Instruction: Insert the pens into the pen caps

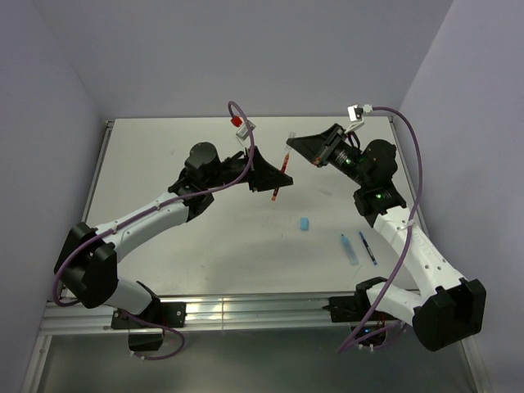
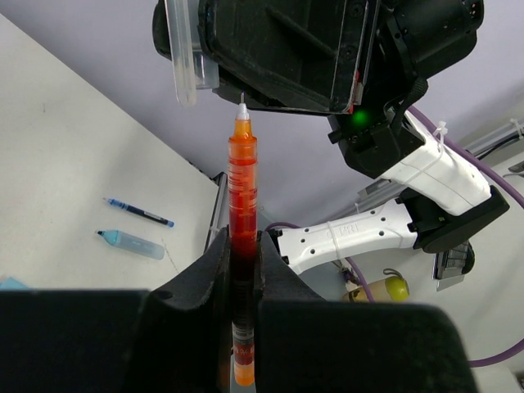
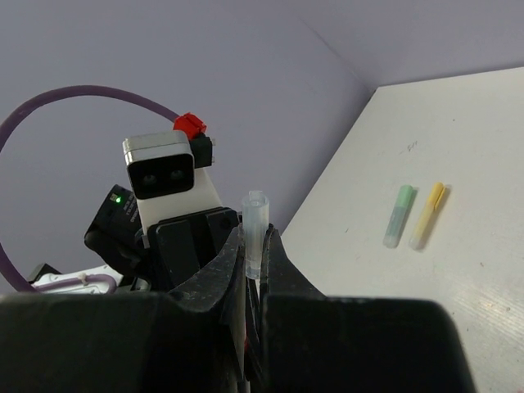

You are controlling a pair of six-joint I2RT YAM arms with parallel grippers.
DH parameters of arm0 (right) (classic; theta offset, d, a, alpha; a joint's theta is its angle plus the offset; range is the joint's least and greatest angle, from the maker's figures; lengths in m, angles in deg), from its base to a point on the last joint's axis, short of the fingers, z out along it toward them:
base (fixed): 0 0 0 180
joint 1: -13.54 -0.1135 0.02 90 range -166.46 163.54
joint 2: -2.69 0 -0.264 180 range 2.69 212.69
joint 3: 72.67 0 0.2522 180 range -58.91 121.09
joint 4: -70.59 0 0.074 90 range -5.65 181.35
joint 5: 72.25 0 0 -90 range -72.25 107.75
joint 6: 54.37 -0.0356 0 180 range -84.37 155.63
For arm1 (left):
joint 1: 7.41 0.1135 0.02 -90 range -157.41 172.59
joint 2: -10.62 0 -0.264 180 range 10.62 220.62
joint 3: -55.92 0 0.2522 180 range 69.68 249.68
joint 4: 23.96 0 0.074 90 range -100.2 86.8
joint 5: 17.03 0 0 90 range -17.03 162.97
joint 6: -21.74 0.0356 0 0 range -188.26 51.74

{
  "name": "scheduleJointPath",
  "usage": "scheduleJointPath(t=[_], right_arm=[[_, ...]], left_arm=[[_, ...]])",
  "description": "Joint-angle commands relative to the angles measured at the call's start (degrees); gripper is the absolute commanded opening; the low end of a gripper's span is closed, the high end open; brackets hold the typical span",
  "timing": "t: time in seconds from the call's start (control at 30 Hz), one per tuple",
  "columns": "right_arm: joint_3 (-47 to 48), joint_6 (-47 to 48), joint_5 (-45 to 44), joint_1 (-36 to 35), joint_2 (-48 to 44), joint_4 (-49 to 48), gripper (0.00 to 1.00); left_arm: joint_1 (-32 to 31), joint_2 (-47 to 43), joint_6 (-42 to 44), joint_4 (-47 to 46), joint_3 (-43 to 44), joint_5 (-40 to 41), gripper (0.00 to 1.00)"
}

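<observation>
Seen from above, two white and black robot arms reach over a pale grey tabletop [image 1: 205,246] and meet in the air above its middle.

The left hand [image 1: 274,176] is closed narrowly on a thin red pen with a see-through barrel [image 2: 242,196]. The left wrist view shows the pen clamped between the two black fingers [image 2: 205,270] at about mid-length. It stands upright with its fine tip pointing away from the hand.

The right hand [image 1: 293,143] is shut on a small clear plastic tube-shaped cap [image 3: 254,223]. In the right wrist view, the cap stands up between that hand's fingers, with its upper part sticking out above them. The two hands face each other. From the left wrist camera, the pen tip sits just beside the free end of the cap and is not inside it.

Other task items lie on the tabletop, apart from both hands:
- **Light blue cap:** A short light blue plastic cap [image 1: 304,223] lies alone near the middle, in front of the raised hands.
- **Light blue marker and dark blue pen:** A stubby light blue marker [image 1: 350,248] lies to the right of that cap. A thin dark blue pen [image 1: 368,247] lies just beside the marker, roughly parallel to it. Both are close to the right arm's lower section.
- **Green and yellow markers:** The right wrist view shows a stubby pale green marker [image 3: 399,215] and a stubby yellow marker [image 3: 427,215]. They lie side by side, near each other but not touching.
</observation>
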Motion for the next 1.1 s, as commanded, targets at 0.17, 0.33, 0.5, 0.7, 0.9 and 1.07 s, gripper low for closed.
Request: scheduleJointPath(t=[0.17,0.33,0.5,0.7,0.9,1.07], right_arm=[[3.6,0.3,-0.2,0.6,-3.1,-1.2,0.00],[3.7,0.3,-0.1,0.6,-3.2,-0.9,0.00],[3.2,0.1,0.3,0.5,-3.2,-0.9,0.00],[3.0,0.7,0.2,-0.1,-2.9,-0.4,0.00],[3.3,1.3,0.1,-0.6,-2.9,0.3,0.00],[3.6,2.3,-0.3,-1.4,-3.0,1.3,0.00]], left_arm=[[-1.3,-1.9,2.4,-0.8,-0.6,0.8,0.00],[-1.3,-2.8,3.4,0.2,-0.5,1.8,0.00],[-1.3,-3.9,5.4,2.1,-0.1,2.5,0.00],[-1.3,-4.0,6.1,3.0,0.4,2.8,0.00],[-1.2,-3.7,6.4,3.4,0.7,2.9,0.00],[-1.2,-3.7,6.8,3.8,1.1,3.0,0.00]])
